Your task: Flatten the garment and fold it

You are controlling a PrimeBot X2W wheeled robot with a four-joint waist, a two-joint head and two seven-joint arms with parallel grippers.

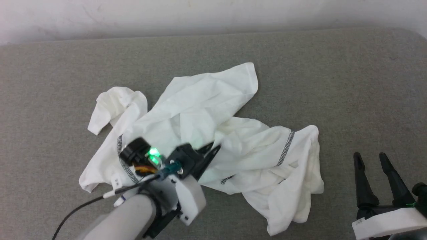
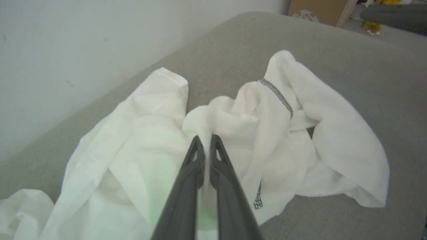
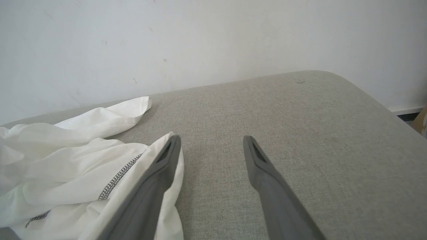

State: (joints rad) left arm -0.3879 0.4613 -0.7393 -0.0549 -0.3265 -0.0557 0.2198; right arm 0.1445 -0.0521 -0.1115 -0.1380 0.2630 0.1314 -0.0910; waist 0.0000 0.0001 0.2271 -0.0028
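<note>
My left gripper (image 2: 204,138) is pinched together on a raised fold near the middle of the garment (image 1: 200,110), which lies crumpled on the grey padded surface (image 1: 333,83). My right gripper (image 1: 371,159) sits near the garment's right edge, fingers wide apart, holding nothing. A small tag (image 1: 116,182) on my left arm's black cable carries marks too small to read.

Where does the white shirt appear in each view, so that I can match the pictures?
Head view: the garment lies crumpled at the centre, under the left hand.
Left wrist view: the garment is at the centre, pinched between the shut fingers.
Right wrist view: the garment is at the lower left, beside the open right hand.
Shared landmark: the dark zigzag seam.
</note>
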